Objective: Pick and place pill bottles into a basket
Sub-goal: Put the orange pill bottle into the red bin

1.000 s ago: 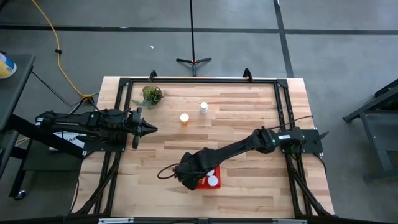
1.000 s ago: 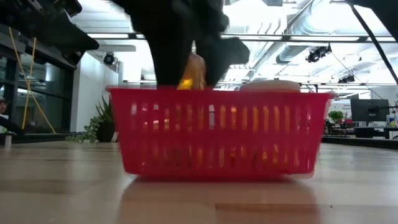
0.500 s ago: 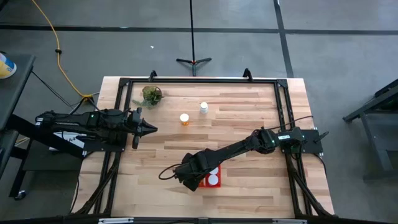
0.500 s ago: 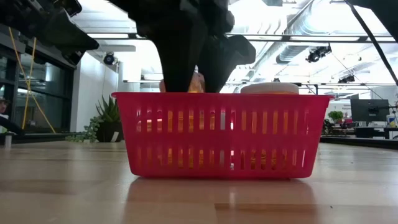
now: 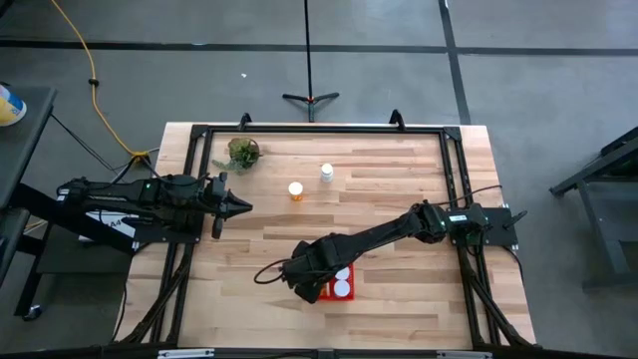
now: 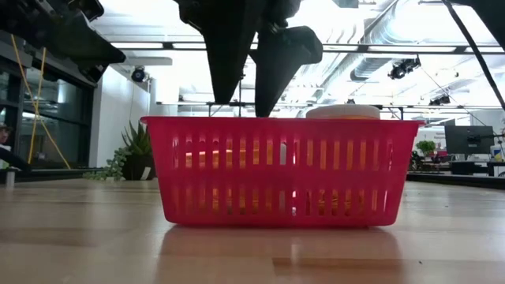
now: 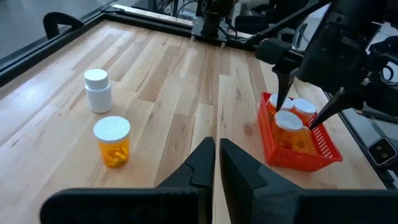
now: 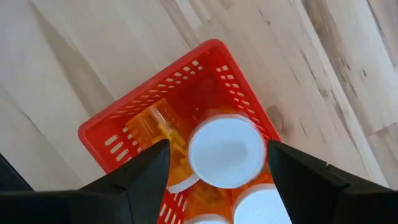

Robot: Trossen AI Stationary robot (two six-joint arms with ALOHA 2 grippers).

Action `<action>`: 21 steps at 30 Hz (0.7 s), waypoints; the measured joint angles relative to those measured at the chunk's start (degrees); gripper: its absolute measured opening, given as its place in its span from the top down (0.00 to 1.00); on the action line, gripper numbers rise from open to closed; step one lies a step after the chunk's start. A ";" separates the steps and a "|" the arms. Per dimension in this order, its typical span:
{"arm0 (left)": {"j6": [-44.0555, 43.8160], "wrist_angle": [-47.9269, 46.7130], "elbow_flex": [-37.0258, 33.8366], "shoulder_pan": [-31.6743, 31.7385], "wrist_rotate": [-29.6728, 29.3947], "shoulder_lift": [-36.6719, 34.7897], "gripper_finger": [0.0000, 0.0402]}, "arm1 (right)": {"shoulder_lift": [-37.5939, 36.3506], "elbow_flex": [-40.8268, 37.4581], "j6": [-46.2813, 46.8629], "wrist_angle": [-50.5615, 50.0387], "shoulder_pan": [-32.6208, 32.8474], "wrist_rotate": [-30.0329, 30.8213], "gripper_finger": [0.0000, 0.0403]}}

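Bottles were split between 2 spots: an orange bottle [image 5: 295,190] and a whitish bottle [image 5: 326,174] stood upright on the counter [image 5: 399,189], just beside each other, well apart from the basket [image 6: 280,170]; the rest sat inside the basket, white caps up except for one bottle lying on its side. Right gripper [image 8: 211,163] hung directly over the basket, fingers spread either side of a capped bottle [image 8: 226,151] w/o touching it. Left gripper [image 7: 216,163] waited at the counter's left side, fingers pressed together, empty. Bottles were judged light, stiff plastic, smooth-walled, so slippery and easily tipped; hold was judged best taken across the cylinder just below the cap, approx. square-on. The basket was judged light enough to be shoved if bumped.
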 joint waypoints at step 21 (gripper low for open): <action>-0.02 0.02 0.00 -0.01 0.65 0.00 0.85 | -6.82 0.07 -12.17 3.58 -13.33 6.64 0.29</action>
